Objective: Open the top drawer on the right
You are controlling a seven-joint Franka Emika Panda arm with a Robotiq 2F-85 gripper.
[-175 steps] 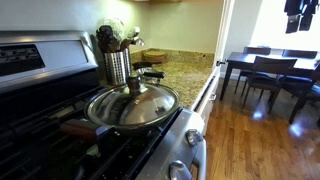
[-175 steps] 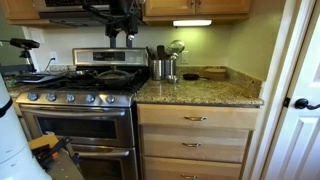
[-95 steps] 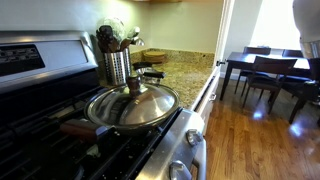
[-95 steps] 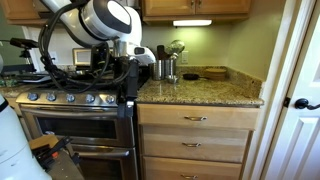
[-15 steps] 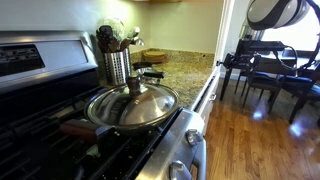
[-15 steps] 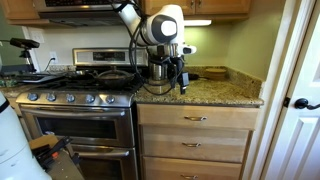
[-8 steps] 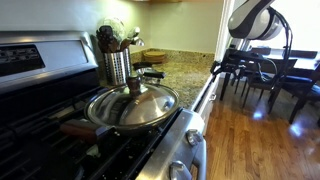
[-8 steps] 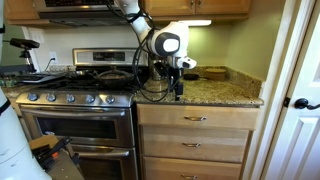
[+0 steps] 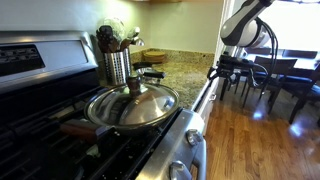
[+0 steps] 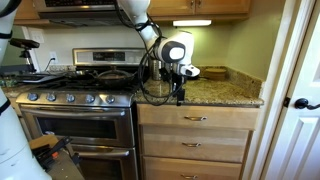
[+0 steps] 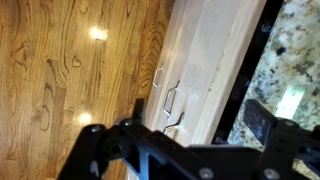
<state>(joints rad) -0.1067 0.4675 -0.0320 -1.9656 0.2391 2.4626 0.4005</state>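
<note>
The top drawer (image 10: 222,118) is shut; it has a pale front and a slim metal handle, under the granite counter (image 10: 215,93), right of the stove. My gripper (image 10: 180,94) hangs at the counter's front edge, just above the drawer's left part. In an exterior view it (image 9: 222,70) is beside the counter edge. In the wrist view my gripper (image 11: 185,140) is open and empty, looking down the drawer fronts; the nearest handle (image 11: 172,128) lies between the fingers. The drawer's inside is hidden.
The steel stove (image 10: 75,110) with knobs stands beside the drawers, with a lidded pan (image 9: 133,105) on it. A utensil holder (image 9: 117,65) stands on the counter. Two lower drawers (image 10: 195,148) sit below. A door (image 10: 300,100) and a dining table (image 9: 275,62) are near.
My arm has moved from in front of the stove across to the counter and lowered the gripper to the counter's front edge above the drawers. The drawer has not moved.
</note>
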